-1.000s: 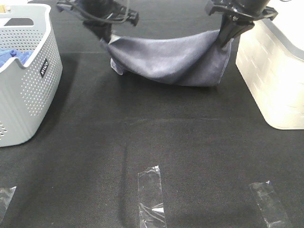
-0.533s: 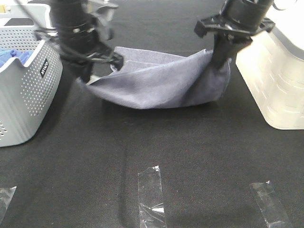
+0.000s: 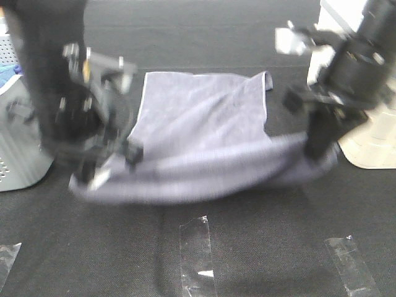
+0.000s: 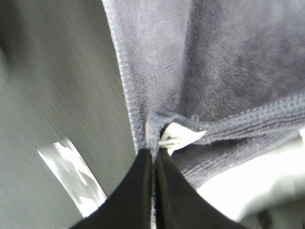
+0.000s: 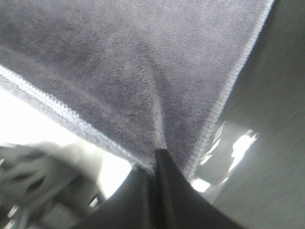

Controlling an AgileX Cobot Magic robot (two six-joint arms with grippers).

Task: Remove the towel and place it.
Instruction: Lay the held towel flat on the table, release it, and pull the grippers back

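You have a grey perforated basket at the left edge of the bench and a white bin at the right; the left arm's bulk hides much of the basket. Clear tape strips lie on the dark woven bench cover nearer the camera. The towel is slate-grey terry with a stitched hem. Its far half is spread on the bench and its near edge sags between the arms. Your left claw is pinched on one near corner, beside a white label. Your right claw is clamped on the other corner. Blur softens the high view, so I cannot tell whether the sagging edge touches the bench.
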